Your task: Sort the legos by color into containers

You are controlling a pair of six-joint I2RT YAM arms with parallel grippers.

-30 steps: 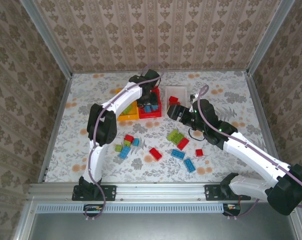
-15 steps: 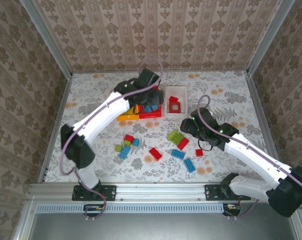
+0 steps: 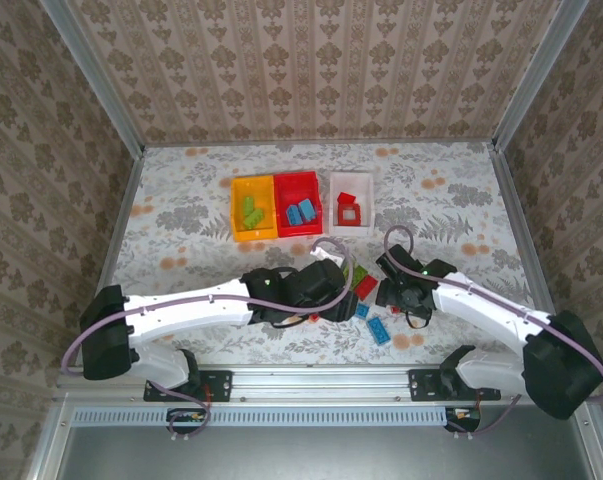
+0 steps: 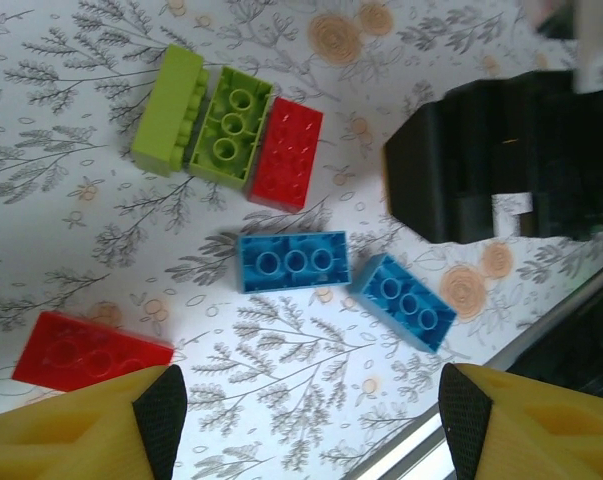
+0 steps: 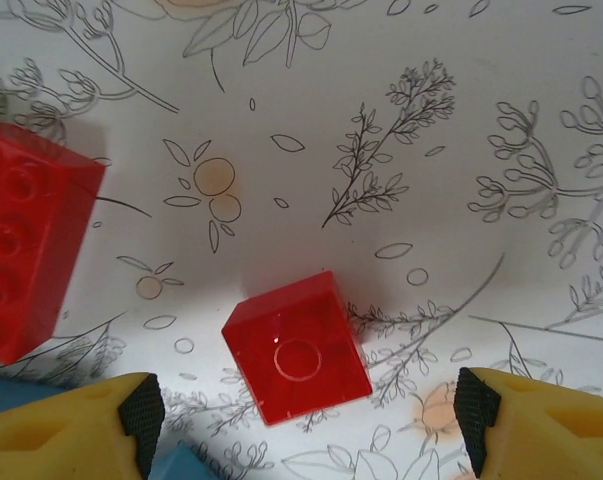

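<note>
A small red brick (image 5: pixel 296 347) lies upside down, just ahead of the right gripper (image 5: pixel 308 412), between its spread fingers. A longer red brick (image 5: pixel 26 255) lies off to that gripper's left.

Ahead of the left gripper (image 4: pixel 313 405), two blue bricks (image 4: pixel 293 262) lie almost corner to corner. Beyond them, two lime green bricks (image 4: pixel 231 127) and a red brick (image 4: pixel 285 153) lie pressed side by side.

Well beyond both grippers, three bins stand in a row:
- The yellow bin (image 3: pixel 238 186) holds lime bricks.
- The red bin (image 3: pixel 296 178) holds blue bricks.
- The white bin (image 3: pixel 335 200) holds a red square frame (image 3: pixel 350 214).
</note>
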